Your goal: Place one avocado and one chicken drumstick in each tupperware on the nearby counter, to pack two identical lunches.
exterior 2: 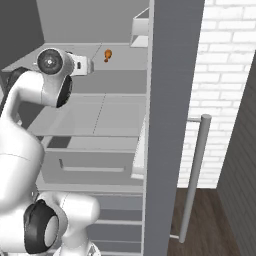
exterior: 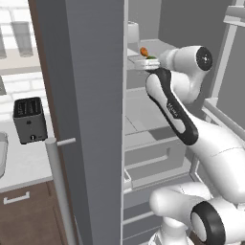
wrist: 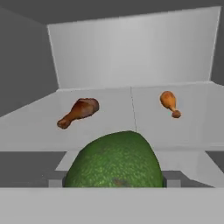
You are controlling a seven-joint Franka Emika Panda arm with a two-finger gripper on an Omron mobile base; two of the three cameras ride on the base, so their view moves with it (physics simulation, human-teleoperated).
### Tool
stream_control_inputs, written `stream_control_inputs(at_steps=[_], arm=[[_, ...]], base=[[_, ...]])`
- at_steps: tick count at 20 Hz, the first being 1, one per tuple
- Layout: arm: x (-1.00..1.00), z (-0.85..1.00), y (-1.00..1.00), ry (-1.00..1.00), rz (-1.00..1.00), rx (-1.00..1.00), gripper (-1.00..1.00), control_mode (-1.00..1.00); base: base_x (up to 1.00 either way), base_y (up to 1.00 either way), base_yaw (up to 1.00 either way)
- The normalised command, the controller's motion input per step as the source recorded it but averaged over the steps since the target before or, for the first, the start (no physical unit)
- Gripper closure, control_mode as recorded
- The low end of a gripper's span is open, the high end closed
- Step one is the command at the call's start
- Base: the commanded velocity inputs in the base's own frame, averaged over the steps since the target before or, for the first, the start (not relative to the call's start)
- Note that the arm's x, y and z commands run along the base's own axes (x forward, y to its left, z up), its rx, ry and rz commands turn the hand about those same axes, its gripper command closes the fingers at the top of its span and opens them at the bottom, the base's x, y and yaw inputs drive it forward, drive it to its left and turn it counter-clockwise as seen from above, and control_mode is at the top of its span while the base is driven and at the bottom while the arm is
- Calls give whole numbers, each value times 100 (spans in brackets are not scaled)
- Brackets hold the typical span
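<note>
Claw pinched green avocado, frame bottom | risk: round fruit slipping out, rolling toward dark drumstick upper left

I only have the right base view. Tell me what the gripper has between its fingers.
Observer: In the hand view, a green avocado fills the gap in the gripper, touching both fingers.
Operator: Report any drumstick besides the orange one.
Observer: A reddish-brown drumstick lies on the same shelf, left of the orange drumstick in the hand view.
Operator: Name what stands on the counter.
Observer: A dark toaster stands on the counter in the left base view.
</note>
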Motion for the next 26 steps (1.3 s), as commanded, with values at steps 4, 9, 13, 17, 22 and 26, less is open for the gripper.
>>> stream_control_inputs(at_steps=[4, 9, 13, 17, 22, 26], arm=[[-100, 3, -7, 63, -11, 2, 100, -100], [-97, -84, -6, 78, -13, -8, 100, -100], [-82, -100, -32, 34, -5, -2, 100, -100], [-39, -57, -16, 1, 0, 0, 100, -100], [-79, -14, -4, -10, 8, 1, 100, -100], [0, 0, 0, 0, 0, 0, 100, 100]], base=[[0, 0, 0], [0, 0, 0], [0, 0, 0], [0, 0, 0], [0, 0, 0], [-100, -20, 13]])
